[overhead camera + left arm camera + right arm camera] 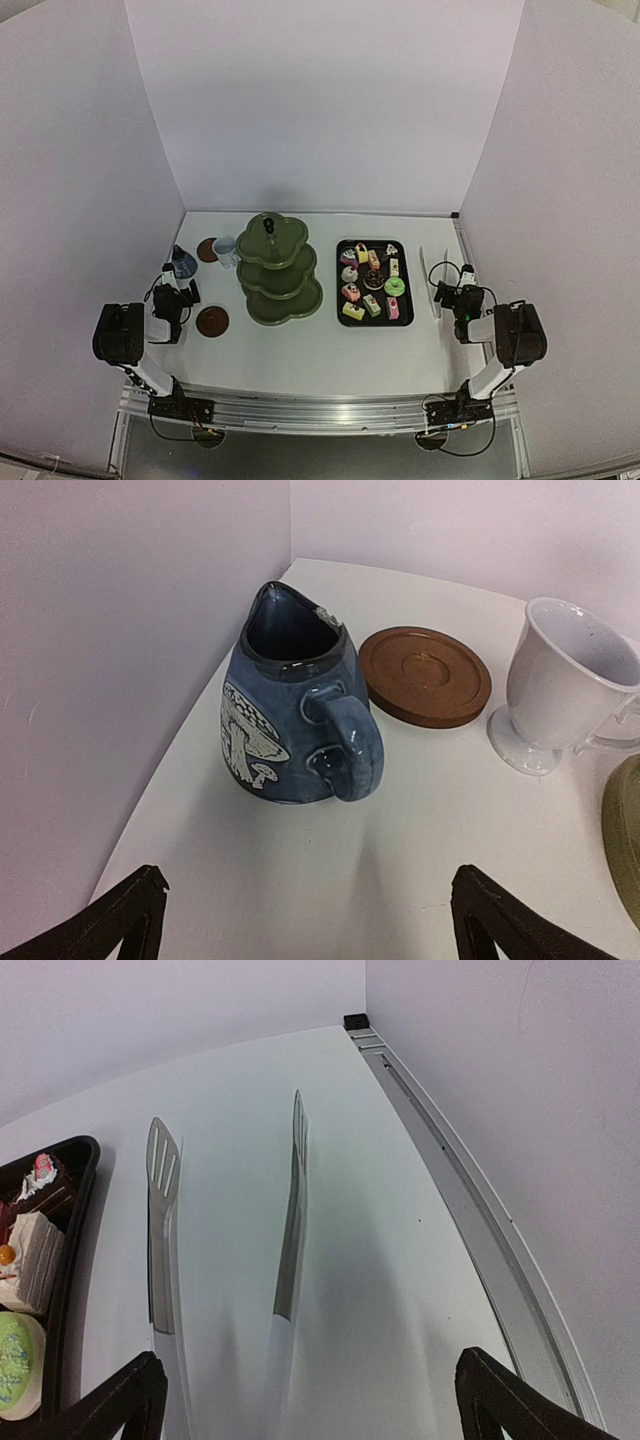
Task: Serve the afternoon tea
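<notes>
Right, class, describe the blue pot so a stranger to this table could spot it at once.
Start at the olive-green three-tier stand and look left, past the white mug and a brown coaster. Near the table's left edge stands the small blue-grey pot, alone in bearing a white mushroom picture.

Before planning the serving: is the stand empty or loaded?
Empty. All three tiers of the stand show bare green; the cakes lie in the tray.
</notes>
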`<state>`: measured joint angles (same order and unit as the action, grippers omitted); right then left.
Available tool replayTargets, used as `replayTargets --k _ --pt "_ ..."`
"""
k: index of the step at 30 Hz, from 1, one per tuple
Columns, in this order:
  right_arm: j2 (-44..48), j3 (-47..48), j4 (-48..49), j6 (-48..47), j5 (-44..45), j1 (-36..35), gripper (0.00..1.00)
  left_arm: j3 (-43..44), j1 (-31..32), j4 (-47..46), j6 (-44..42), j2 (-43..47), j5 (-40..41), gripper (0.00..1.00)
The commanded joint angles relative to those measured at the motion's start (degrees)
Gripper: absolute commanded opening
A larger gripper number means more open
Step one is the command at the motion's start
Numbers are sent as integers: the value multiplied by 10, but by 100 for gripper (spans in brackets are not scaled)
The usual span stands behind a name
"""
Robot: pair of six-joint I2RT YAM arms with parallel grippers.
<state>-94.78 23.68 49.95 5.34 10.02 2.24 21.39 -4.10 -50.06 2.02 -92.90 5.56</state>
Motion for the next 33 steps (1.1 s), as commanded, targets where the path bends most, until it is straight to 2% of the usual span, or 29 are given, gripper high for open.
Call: replayTargets --k 1,4,8,10,14,18,20,22,27,30,33 --pt "0 13 14 -6 -6 3 98 18 -3 -25 6 2 -7 100" --pt "11 15 8 7 24 3 98 18 -2 -25 6 1 -7 100" --pt "77 65 -131 24 78 3 98 13 -2 -32 6 4 -5 100" --pt "104 81 -166 25 81 3 98 15 -2 -14 4 19 -7 100" --pt "158 128 -260 25 58 3 98 65 -2 128 11 97 7 100" --pt "150 265 -498 44 8 2 98 130 -2 287 34 152 43 100" --pt "138 318 -593 55 3 1 98 139 -2 330 52 191 45 100" --pt "132 342 -639 65 10 -6 98 132 -3 345 68 237 34 100" --pt "108 387 -747 83 46 -46 98 124 -2 376 89 332 -72 100" --pt "63 449 -856 107 39 -61 98 169 -2 425 76 356 -183 100" --pt "10 498 -931 122 27 -72 98 233 -2 503 97 343 -215 100"
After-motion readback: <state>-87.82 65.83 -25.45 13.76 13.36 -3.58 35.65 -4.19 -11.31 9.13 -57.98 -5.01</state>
